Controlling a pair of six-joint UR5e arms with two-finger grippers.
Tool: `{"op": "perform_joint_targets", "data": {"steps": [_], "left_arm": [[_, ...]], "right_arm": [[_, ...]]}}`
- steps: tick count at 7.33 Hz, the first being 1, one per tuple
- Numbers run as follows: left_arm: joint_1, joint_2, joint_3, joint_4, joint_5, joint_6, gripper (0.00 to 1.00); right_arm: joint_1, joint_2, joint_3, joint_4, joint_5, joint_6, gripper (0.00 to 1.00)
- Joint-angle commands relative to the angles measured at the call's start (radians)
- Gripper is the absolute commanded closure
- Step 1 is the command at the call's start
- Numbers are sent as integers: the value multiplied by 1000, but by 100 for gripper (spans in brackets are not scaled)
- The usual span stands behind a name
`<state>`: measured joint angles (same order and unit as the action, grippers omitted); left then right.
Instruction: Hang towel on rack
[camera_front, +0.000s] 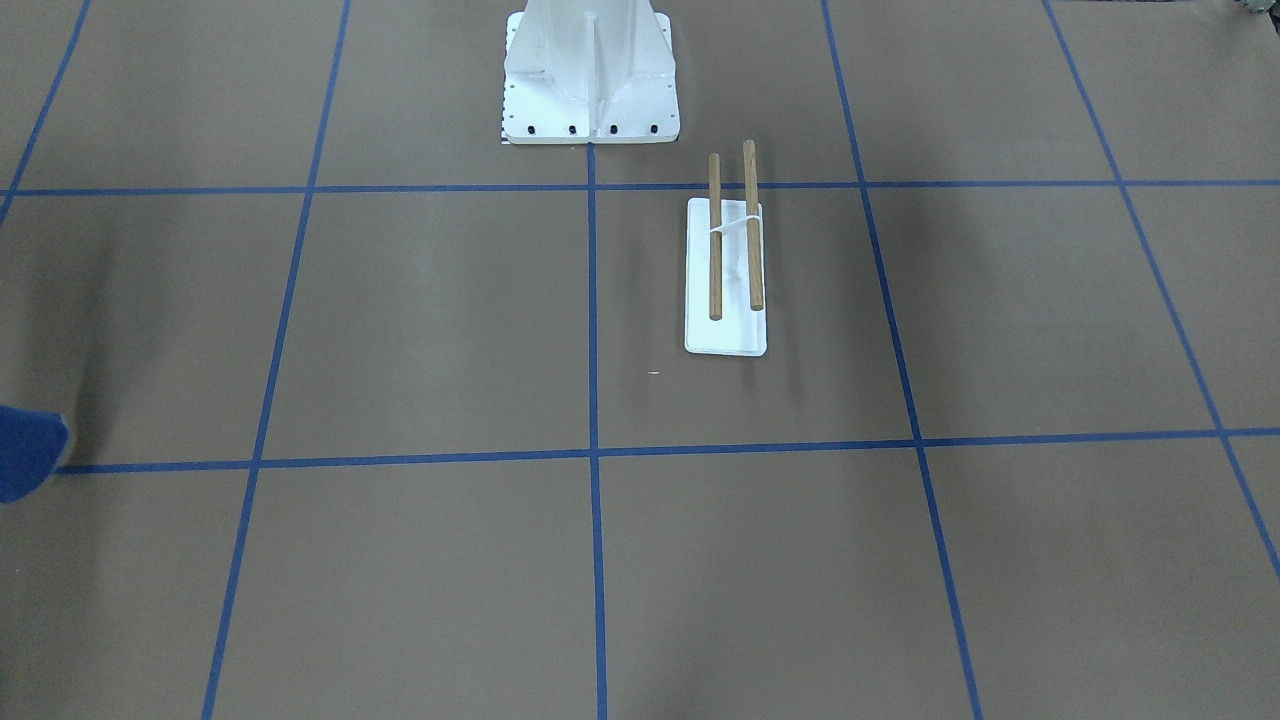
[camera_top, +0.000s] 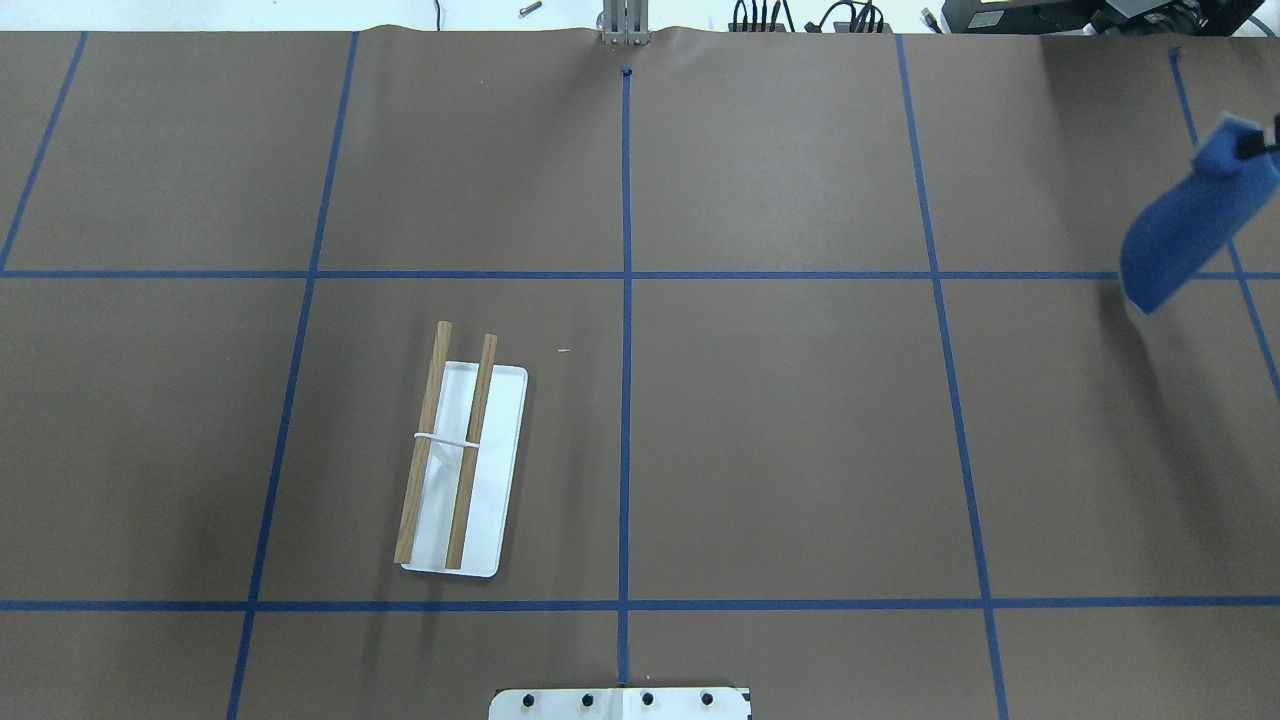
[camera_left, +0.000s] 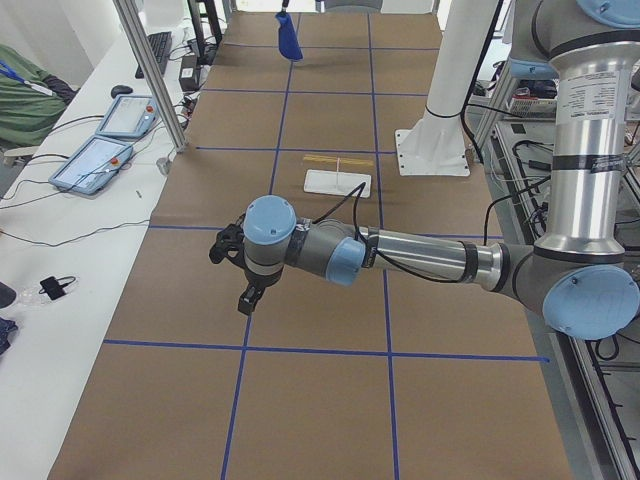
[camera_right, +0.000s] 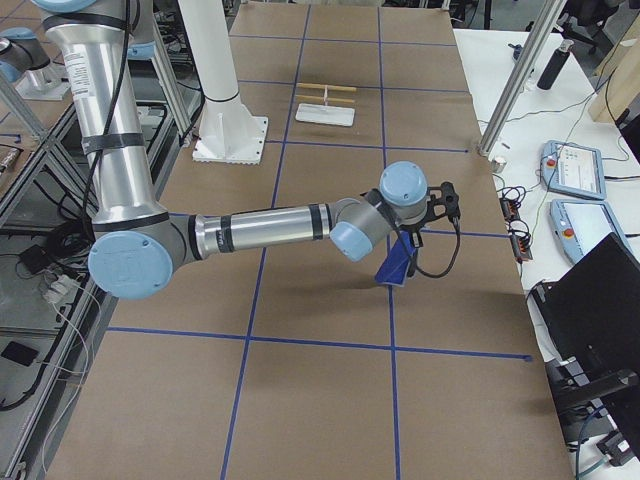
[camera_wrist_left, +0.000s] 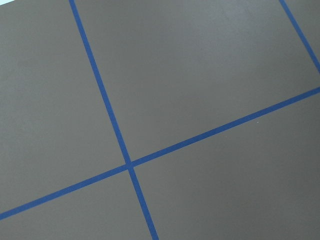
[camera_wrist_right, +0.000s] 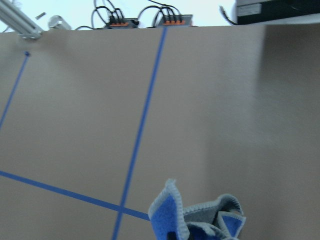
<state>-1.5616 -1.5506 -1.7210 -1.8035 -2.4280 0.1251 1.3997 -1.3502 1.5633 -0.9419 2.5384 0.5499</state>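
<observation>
right tool (camera_top: 1262, 142) pinched one corner of the soft, light towel (camera_top: 1185, 230), which dangled limp at the table's 2 o'clock, far from the rack (camera_top: 497, 470) at 8; left tool (camera_left: 247, 293) opening couldn't be told.

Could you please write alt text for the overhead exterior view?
A blue towel hangs at the right edge, pinched at its top corner by the right pincer, which is barely in frame. The two-rod rack stands bare, left of centre, on a brown table gridded with blue tape.
</observation>
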Motion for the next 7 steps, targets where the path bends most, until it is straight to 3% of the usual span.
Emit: {"op": "perform_joint_targets", "data": {"steps": [1,2,3,4,6,7], "left_arm": [[14,-3,3,-162,-3,-11,2],[67,-46,7,-195,-2,-71,2],[110,-121,4,-198,-3,-269,2],[165,-197,1,-198,-3,-480,2],[303,-351,21,-197,0,-905,2],[357,-396,27,-198,7,-1068,2]], "right_arm": [[-136,162,0,-3,-3,8,100],[-209,196,18,-2,-85,9,100],[-319,198,84,-3,-230,9,100],[-393,229,99,-3,-303,9,100],[-439,289,150,-3,-335,7,100],[-488,290,194,-3,-393,1,100]]}}
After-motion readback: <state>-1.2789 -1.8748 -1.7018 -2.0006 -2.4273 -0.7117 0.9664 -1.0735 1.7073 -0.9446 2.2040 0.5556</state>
